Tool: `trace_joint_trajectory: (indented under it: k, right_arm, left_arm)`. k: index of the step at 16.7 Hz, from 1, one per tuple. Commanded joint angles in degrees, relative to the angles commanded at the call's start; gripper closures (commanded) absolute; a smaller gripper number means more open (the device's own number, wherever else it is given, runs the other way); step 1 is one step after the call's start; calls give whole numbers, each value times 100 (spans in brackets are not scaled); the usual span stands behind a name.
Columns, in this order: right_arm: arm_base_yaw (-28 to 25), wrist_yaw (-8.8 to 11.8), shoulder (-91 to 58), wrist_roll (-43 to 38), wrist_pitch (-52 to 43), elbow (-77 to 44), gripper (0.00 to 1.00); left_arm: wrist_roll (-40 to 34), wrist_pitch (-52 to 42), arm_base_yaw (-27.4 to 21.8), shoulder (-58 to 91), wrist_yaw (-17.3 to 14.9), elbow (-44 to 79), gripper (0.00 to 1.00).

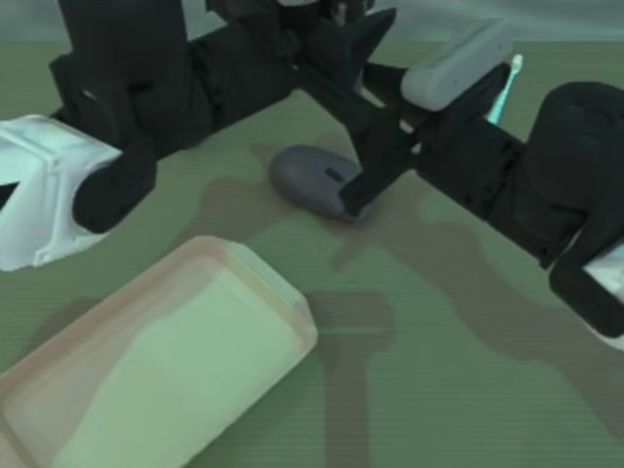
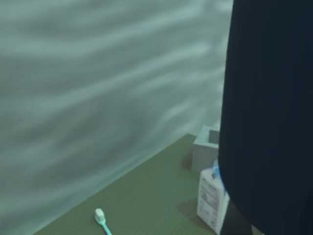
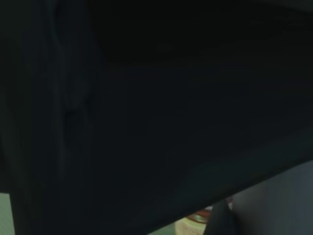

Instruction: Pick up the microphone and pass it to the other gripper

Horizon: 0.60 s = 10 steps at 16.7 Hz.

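- Black on black: my right gripper (image 1: 357,198) and my left gripper (image 1: 378,124) are crowded together over the middle of the bench, toward its far edge. I cannot tell whether either is wide, narrow or holding anything.
- The right wrist view is dark.
- The microphone cannot be made out in any view. I judge it to be hidden between the two arms where they cross, but that is unconfirmed.
- My right gripper's tip hangs over the grey mouse (image 1: 312,175); contact cannot be settled.
- Step in hand, as I judge it: the pass. To do it well, the receiving side should close firmly on the handle before the giving side lets go, and both should stay clear of the mouse.
- Further out: the teal toothbrush (image 1: 508,90) is near the far right corner and the pale tub (image 1: 292,317) at the near left corner.
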<state>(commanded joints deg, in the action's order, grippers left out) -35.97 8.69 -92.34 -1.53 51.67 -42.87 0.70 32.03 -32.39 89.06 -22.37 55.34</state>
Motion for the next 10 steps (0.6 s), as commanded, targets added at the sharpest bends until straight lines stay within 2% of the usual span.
trace_joint_trajectory:
  k: [7,10]
  right_arm:
    - [0,0,0,0,0,0,100]
    - [0,0,0,0,0,0,77]
  left_arm:
    - [0,0,0,0,0,0,100]
    - [0,0,0,0,0,0,100]
